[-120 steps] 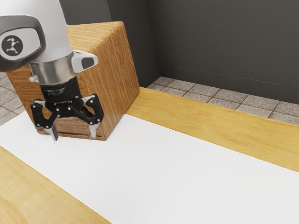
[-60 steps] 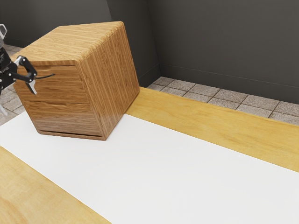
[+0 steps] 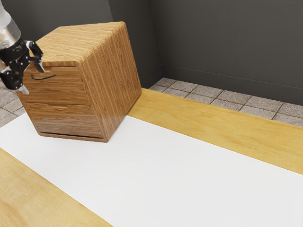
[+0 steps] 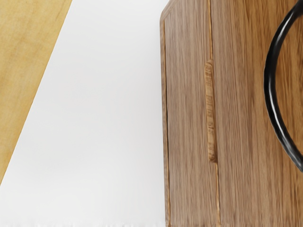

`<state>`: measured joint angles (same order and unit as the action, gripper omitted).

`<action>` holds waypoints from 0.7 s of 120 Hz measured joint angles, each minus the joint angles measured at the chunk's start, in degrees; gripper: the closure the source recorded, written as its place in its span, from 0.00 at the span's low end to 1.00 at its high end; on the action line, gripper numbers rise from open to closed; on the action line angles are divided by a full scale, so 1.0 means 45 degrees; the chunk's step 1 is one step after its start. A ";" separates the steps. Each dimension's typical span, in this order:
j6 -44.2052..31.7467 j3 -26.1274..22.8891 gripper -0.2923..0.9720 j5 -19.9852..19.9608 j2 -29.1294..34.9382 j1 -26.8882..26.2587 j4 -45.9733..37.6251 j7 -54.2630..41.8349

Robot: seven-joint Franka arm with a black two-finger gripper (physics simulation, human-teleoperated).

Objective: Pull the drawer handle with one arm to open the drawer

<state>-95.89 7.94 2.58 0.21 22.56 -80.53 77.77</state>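
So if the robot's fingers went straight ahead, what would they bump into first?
Probably the black handle on the top drawer. The open fingers point at that drawer front, right by the handle, though depth is hard to judge.

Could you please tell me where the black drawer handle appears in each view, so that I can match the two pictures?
Exterior view: the black handle curves across the cabinet's upper drawer, near the exterior view's left edge, by the gripper.
Wrist view: the black handle is the dark arc on the wood front, across the drawer seam from the white surface.
Shared landmark: the white surface under the cabinet.
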 joint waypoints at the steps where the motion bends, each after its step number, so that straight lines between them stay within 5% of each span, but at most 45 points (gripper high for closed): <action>1: -0.0015 -0.0001 0.23 0.0000 -0.0036 -0.0034 0.0025 0.0031; 27: -0.0529 0.0128 0.23 -0.0012 -0.1402 -0.0042 0.1069 0.0688; 84: -0.1655 0.0125 0.23 0.0013 -0.1503 0.0522 0.0702 0.1564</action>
<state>-103.33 8.50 2.64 -6.55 24.91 -77.37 84.81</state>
